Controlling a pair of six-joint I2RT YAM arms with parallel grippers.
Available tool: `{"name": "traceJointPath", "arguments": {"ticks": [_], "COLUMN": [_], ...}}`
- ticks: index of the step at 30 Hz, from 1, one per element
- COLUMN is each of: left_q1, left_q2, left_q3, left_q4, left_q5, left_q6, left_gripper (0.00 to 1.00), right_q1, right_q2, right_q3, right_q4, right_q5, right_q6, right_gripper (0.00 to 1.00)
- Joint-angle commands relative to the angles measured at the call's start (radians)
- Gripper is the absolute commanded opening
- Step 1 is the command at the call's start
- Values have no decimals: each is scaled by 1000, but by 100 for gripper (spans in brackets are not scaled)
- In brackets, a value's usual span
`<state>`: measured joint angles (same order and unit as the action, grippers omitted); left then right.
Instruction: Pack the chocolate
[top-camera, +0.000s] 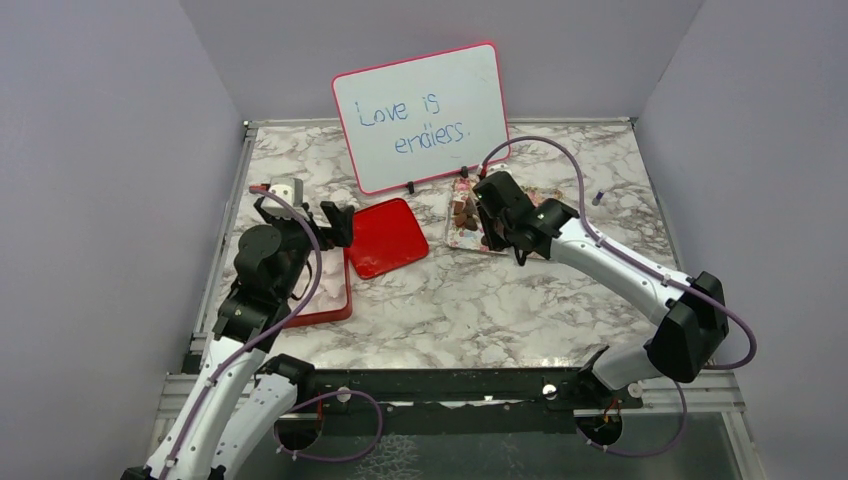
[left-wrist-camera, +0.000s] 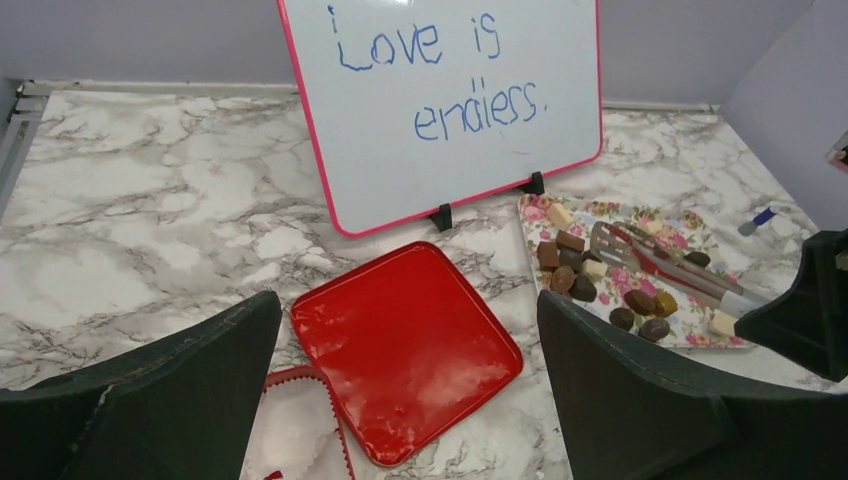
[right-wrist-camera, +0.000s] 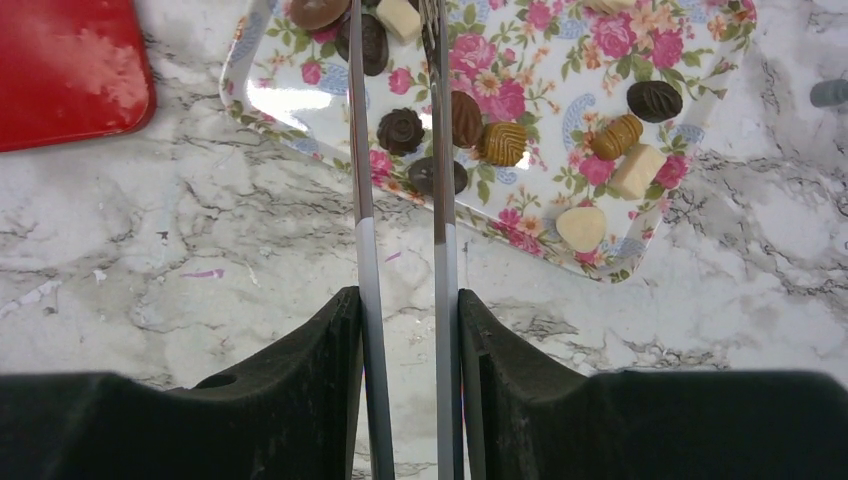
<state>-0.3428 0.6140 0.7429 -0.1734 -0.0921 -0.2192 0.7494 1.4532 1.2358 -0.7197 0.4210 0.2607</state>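
The chocolate lies as several brown, dark and cream pieces on the flower-patterned tray; it also shows in the left wrist view and the top view. My right gripper is partly open around metal tongs, whose two arms reach out over the tray's near-left part and stand slightly apart. In the top view this gripper hovers over the tray. My left gripper is open and empty above the red box base, which holds a white paper liner.
The glossy red lid lies flat between box base and tray. A pink-framed whiteboard stands at the back. A small blue item lies right of the tray. Purple walls enclose the marble table.
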Motion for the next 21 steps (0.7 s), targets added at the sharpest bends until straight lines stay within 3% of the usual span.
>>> {"name": "traceJointPath", "arguments": {"ticks": [1, 21], "left_q1": [-10, -34], "left_q2": [30, 14], "left_q3": [-19, -17], "left_q4": [-23, -34], "left_q5": [44, 20], "left_q6": [34, 47], "left_gripper": [99, 99], "right_q1": [-30, -66], "right_q2": [20, 85], "right_q3": [7, 10], "right_q4": [-14, 35], "right_q5": [21, -37], "right_q6": [1, -5], "right_gripper": [40, 43]}}
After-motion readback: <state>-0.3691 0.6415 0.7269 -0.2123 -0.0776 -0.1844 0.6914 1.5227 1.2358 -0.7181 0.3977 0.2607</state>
